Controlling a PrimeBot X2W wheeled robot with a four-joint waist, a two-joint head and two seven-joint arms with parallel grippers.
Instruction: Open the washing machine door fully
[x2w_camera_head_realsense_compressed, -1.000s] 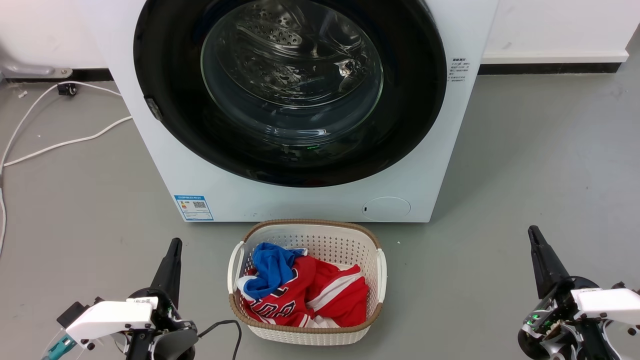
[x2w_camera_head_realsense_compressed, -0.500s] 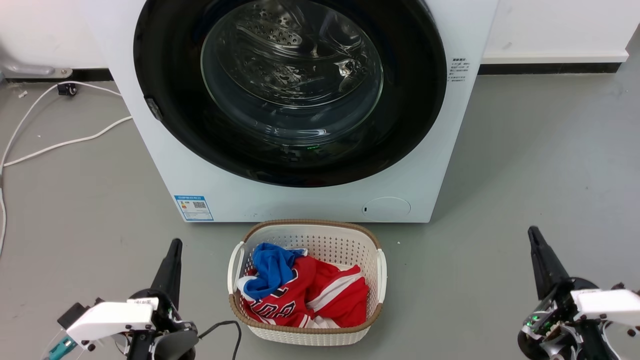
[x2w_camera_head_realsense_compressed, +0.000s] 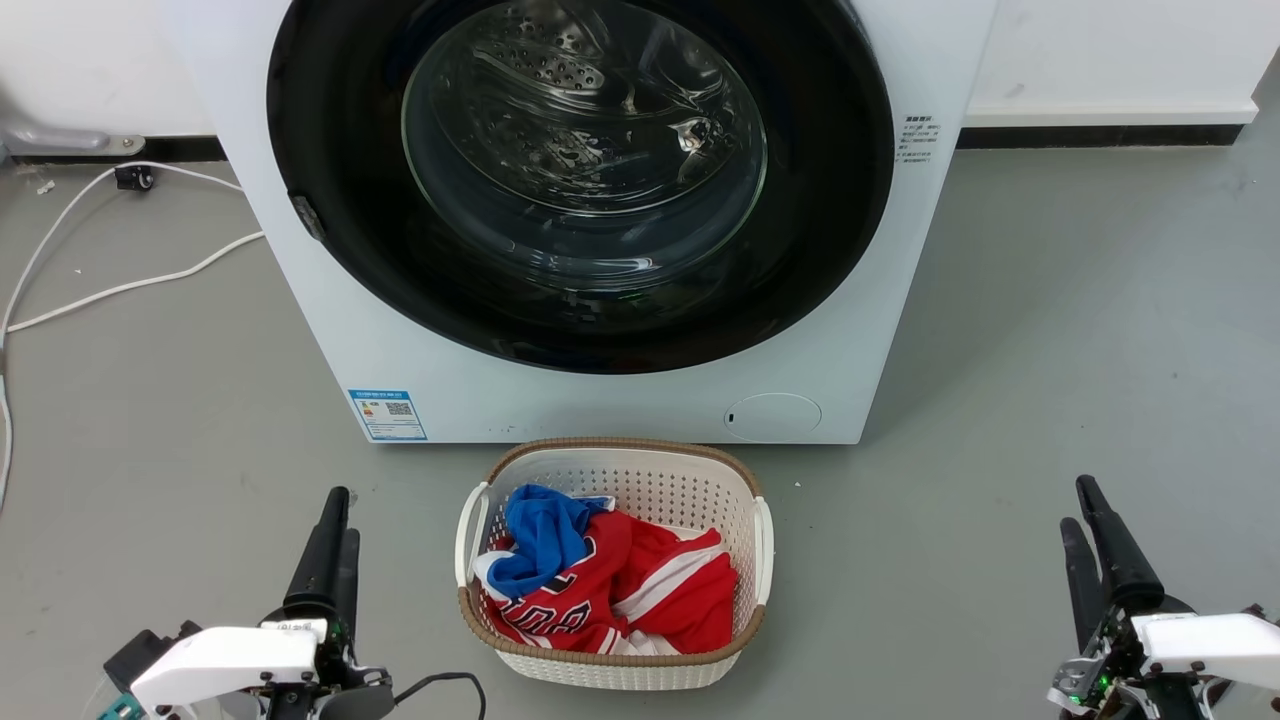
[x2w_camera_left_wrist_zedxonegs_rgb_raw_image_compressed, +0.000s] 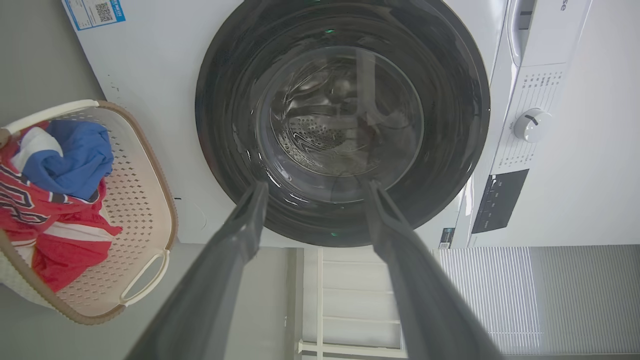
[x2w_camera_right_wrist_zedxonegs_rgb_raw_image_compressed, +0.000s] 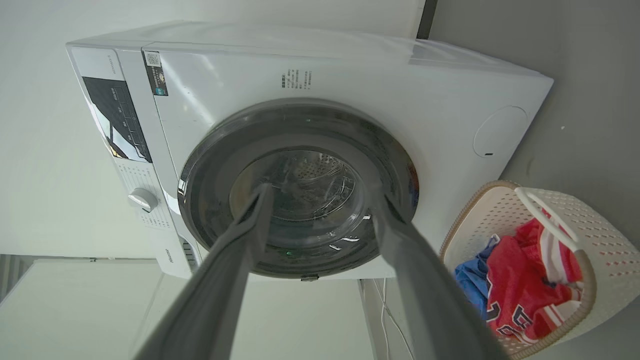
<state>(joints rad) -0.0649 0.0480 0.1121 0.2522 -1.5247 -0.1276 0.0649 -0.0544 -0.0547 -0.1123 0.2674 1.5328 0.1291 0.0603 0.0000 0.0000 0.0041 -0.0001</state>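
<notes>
Door (x2w_camera_head_realsense_compressed: 585, 170) is being shown shut, flush against the washer (x2w_camera_head_realsense_compressed: 400, 340). Jaws of the left gripper (x2w_camera_head_realsense_compressed: 342, 512) and right gripper (x2w_camera_head_realsense_compressed: 1077, 503) are being held apart, empty, raised on either side of the basket (x2w_camera_head_realsense_compressed: 620, 445). Slips off the glossy rim are being risked, as is a knocked basket.

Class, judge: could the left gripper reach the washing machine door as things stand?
Probably yes: bare floor lies between the open left gripper and the washing machine door; the basket sits to its right.
</notes>
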